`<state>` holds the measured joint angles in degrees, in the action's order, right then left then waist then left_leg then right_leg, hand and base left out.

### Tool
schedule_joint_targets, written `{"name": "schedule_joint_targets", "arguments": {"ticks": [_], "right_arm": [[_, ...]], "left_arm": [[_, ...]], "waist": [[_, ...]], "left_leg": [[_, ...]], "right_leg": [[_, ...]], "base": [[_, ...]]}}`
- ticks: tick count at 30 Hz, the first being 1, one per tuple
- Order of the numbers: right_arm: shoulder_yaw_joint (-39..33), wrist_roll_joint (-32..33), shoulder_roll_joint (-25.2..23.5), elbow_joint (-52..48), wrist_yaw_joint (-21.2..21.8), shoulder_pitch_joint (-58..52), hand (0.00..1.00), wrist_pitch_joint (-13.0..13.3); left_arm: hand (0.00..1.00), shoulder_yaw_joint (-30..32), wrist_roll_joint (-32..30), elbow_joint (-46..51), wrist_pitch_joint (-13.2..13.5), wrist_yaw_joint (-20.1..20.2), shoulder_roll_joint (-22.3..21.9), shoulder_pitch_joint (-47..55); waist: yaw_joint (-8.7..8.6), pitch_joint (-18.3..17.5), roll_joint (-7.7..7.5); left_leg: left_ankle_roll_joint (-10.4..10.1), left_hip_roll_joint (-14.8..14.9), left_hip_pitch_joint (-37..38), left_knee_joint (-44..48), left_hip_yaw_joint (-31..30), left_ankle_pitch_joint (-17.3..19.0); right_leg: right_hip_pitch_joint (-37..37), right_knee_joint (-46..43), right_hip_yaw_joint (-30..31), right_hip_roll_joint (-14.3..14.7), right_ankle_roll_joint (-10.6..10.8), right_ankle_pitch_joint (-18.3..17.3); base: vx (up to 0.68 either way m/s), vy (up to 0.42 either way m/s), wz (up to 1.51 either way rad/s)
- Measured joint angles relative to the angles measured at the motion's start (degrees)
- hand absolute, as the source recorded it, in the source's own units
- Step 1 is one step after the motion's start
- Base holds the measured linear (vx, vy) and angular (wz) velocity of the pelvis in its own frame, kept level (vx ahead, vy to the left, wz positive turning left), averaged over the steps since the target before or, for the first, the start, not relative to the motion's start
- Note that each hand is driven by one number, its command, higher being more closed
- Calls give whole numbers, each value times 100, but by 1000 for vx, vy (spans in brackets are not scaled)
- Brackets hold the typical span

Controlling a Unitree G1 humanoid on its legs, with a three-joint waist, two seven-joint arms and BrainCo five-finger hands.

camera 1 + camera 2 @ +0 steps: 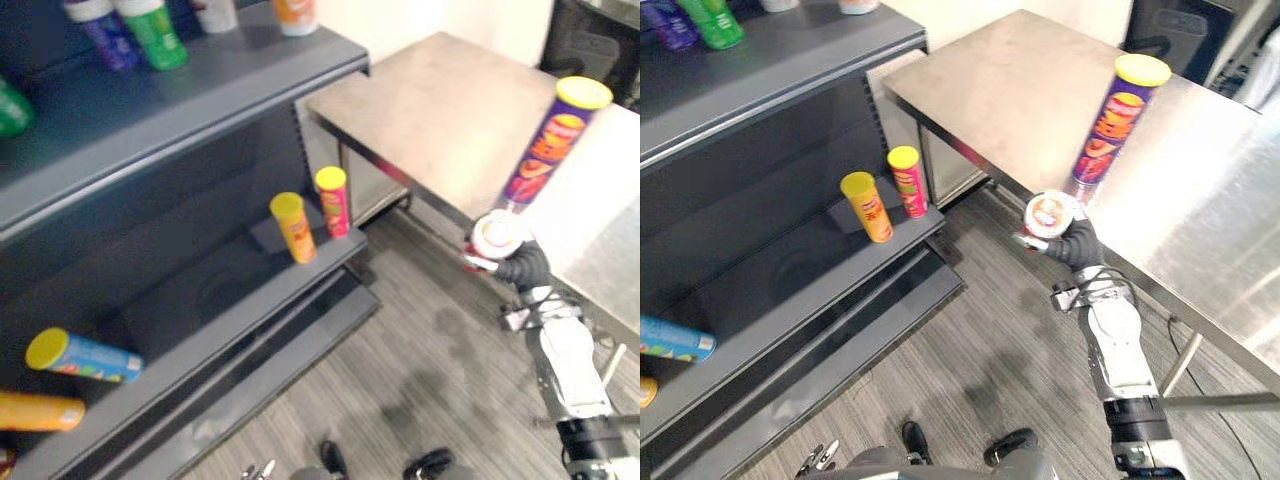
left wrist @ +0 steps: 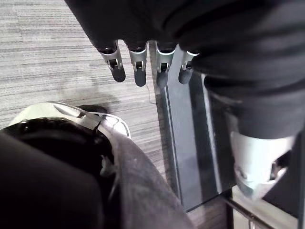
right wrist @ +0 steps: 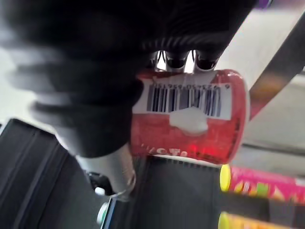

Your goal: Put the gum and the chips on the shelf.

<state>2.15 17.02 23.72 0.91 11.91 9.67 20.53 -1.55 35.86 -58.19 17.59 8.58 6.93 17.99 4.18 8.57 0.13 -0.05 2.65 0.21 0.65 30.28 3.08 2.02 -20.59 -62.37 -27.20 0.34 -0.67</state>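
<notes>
Right wrist view has the right hand (image 1: 1077,243) curled round the red gum tub (image 3: 190,121), barcode outward; from the head it sits just off the steel table's (image 1: 1020,90) near edge. The purple chips can (image 1: 1110,120) stands upright on the table by that edge. The carry should keep the tub level and swing it away from the table to a bare stretch of the dark shelf (image 1: 790,270), clear of the yellow can (image 1: 868,207) and pink can (image 1: 907,180). The left hand (image 2: 138,71) hangs with fingers straight, empty. The dark cover hides how the thumb bears on the tub
</notes>
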Motion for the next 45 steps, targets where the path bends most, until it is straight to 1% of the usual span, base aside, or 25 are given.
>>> {"name": "schedule_joint_targets", "arguments": {"ticks": [2,3,4,5,6,7,8,9,11,12,13,14,15,17,19,20,22,25,27,31,36,38,40,42,45], "right_arm": [[318,80,-29,-7,241,-1,100,-10],[370,94,-117,-11,307,-30,100,-26],[374,108,-257,-17,342,-144,100,-34],[380,108,-310,-34,343,-243,100,-35],[400,103,-412,-60,329,-373,100,-37],[500,98,-449,-103,291,-449,100,-50],[568,94,-452,-162,224,-453,100,-54],[579,94,-456,-194,187,-452,100,-53],[584,104,-460,-294,109,-451,100,-33],[584,105,-465,-299,110,-455,100,-33],[584,108,-468,-301,114,-441,100,-32],[580,112,-469,-301,118,-407,100,-23],[572,127,-460,-298,121,-388,100,-20],[568,240,-450,-249,116,-191,100,-20],[560,409,-440,-249,91,-197,100,-22],[559,447,-435,-248,68,-209,100,-32],[560,456,-425,-248,68,-258,100,-29],[603,569,-413,-248,96,-399,100,-18],[723,569,-431,-238,116,-469,100,-11],[756,570,-455,-238,155,-625,100,-11],[788,557,-453,-192,236,-807,100,-10],[740,553,-444,-167,184,-906,100,10],[701,545,-445,-17,84,-919,100,19],[678,492,-449,20,-55,-938,100,39],[678,271,-451,21,-167,-917,100,103]], "left_arm": [[0,25,132,5,-77,0,-4,38],[0,23,150,3,-143,-22,9,62],[0,16,152,9,-209,-92,19,70],[0,-13,152,16,-216,-113,48,67],[0,-52,134,54,-282,-156,98,21],[0,-61,112,51,-393,-194,213,-99],[0,-88,82,-5,-472,-194,329,-200],[0,-103,44,-42,-534,-194,342,-232],[0,-213,-75,-71,-633,-193,345,-248],[0,-227,-93,-71,-633,-194,351,-245],[0,-241,-113,-66,-631,-197,352,-243],[0,-223,-117,-46,-616,-203,382,-242],[0,-202,-119,-46,-605,-205,404,-249],[0,-77,-131,-15,-559,-212,228,-218],[0,-15,-297,-23,-529,-240,184,-215],[0,-14,-348,-34,-499,-290,183,-214],[0,-17,-354,-65,-478,-358,183,-215],[0,-25,-481,-62,-380,-394,178,-217],[0,-34,-509,-69,-378,-449,181,-230],[0,-58,-521,-128,-377,-520,179,-233],[0,-193,-503,-270,-375,-532,175,-328],[0,-270,-516,-279,-372,-527,178,-463],[0,-281,-566,-266,-339,-542,169,-519],[0,-323,-630,-226,-299,-540,166,-537],[0,-337,-848,-228,-266,-587,146,-527]], "waist": [[110,31,-52],[96,34,-53],[63,31,22],[42,39,4],[12,68,41],[-50,104,-7],[-85,163,-77],[-84,174,-101],[-109,185,-136],[-112,183,-139],[-92,167,-178],[-87,143,-264],[-88,133,-297],[-61,137,-131],[-116,125,-83],[-210,126,-72],[-282,127,-67],[-305,117,-55],[-319,116,-58],[-372,113,-40],[-401,63,88],[-458,90,192],[-548,105,233],[-534,126,270],[-357,138,342]], "left_leg": [[44,-26,-61,350,-302,267],[87,-15,-99,519,-521,412],[176,-22,-134,725,-926,558],[210,0,-167,827,-1175,606],[272,53,-302,970,-1560,681],[318,58,-485,1076,-2037,726],[334,-51,-522,1072,-2366,698],[317,-132,-516,1078,-2511,697],[191,-361,-489,1235,-3015,727],[162,-399,-494,1301,-3150,759],[96,-432,-526,1417,-3306,818],[11,-424,-589,1572,-3272,869],[-38,-401,-616,1623,-3265,899],[-203,-104,-693,1617,-3261,955],[-358,61,-668,1441,-3253,884],[-442,149,-603,1297,-3249,829],[-523,231,-438,1113,-3228,772],[-532,250,-288,979,-3187,738],[-486,222,-321,952,-3109,694],[-472,220,-363,942,-3111,678],[-494,280,-405,964,-3015,680],[-467,485,-420,958,-2527,613],[-525,516,-425,911,-2300,378],[-526,436,-414,898,-2307,340],[-523,356,-395,806,-2313,303]], "right_leg": [[-189,-287,278,-161,-25,62],[-148,-534,813,-215,-163,152],[107,-1095,1928,-267,-634,447],[345,-1378,2593,-183,-659,479],[562,-1421,3476,202,-149,-98],[732,-1128,4358,829,60,-676],[854,-755,4922,1208,122,-761],[900,-582,5142,1309,153,-742],[988,-118,5781,1539,372,-602],[977,6,5822,1567,444,-554],[947,304,5776,1600,639,-393],[888,653,5653,1618,630,-92],[857,763,5610,1638,663,-66],[780,1044,5499,1918,623,-42],[768,1155,5392,2051,555,4],[759,1162,5327,2115,542,13],[676,1184,5308,2192,542,13],[533,1307,5313,2220,514,30],[523,1455,5336,2209,430,88],[481,1468,5298,2205,424,90],[490,1393,5244,2216,345,32],[481,1188,5029,2119,309,-123],[488,881,4838,1942,354,-378],[506,636,4743,1794,388,-564],[583,532,4762,1712,420,-566]], "base": [[61,44,74],[78,116,119],[84,130,123],[135,53,146],[88,-26,169],[111,-56,209],[66,-35,186],[104,-16,166],[102,-41,145],[128,-97,126],[165,-145,106],[183,-163,94],[226,-232,50],[167,-216,0],[113,-221,-4],[104,-214,2],[49,-113,-4],[6,-35,-2],[-72,11,-8],[-81,-5,5],[-28,-17,8],[-1,-28,46],[5,2,75],[19,35,50],[31,25,5]]}}
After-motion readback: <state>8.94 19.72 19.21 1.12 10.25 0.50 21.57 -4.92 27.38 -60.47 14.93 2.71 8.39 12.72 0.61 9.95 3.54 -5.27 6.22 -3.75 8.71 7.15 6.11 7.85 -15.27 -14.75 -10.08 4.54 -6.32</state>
